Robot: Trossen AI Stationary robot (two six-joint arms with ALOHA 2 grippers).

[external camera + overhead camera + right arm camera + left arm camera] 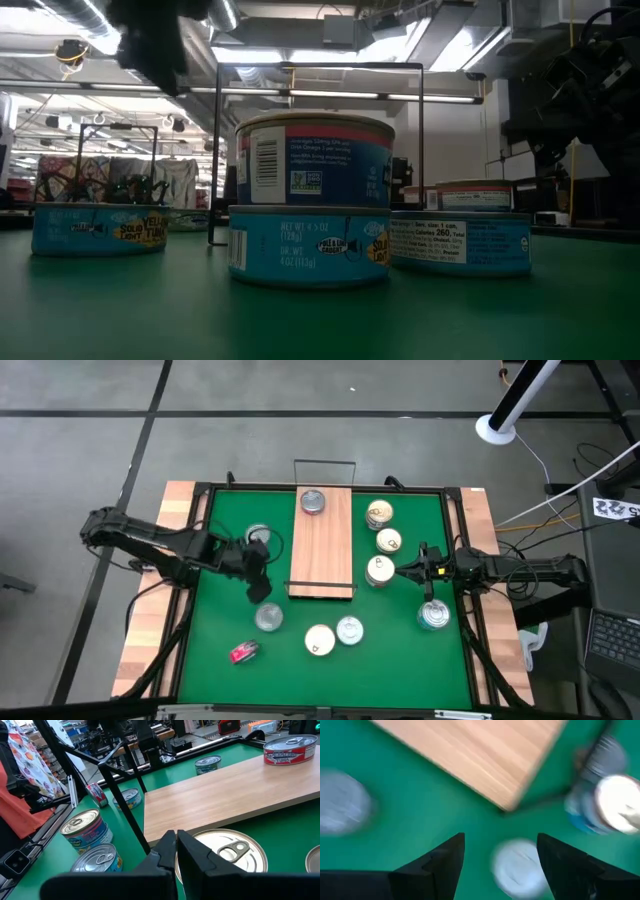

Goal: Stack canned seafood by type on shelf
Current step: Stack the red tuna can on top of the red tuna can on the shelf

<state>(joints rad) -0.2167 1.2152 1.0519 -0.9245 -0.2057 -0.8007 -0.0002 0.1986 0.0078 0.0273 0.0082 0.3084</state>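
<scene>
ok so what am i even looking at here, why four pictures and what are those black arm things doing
These are four cameras on one moment of a two-armed robot at a table. One looks straight down, one sits at table height, and one rides on each wrist.

From above, a green mat carries a long wooden shelf with one red-labelled tin at its far end. The other tins lie loose on the mat, one of them close to the left arm.

The left gripper hangs open over the mat beside the shelf. The right gripper is shut, next to a gold-topped tin. Neither holds anything.

The table-height picture shows two tins stacked close up.
</scene>
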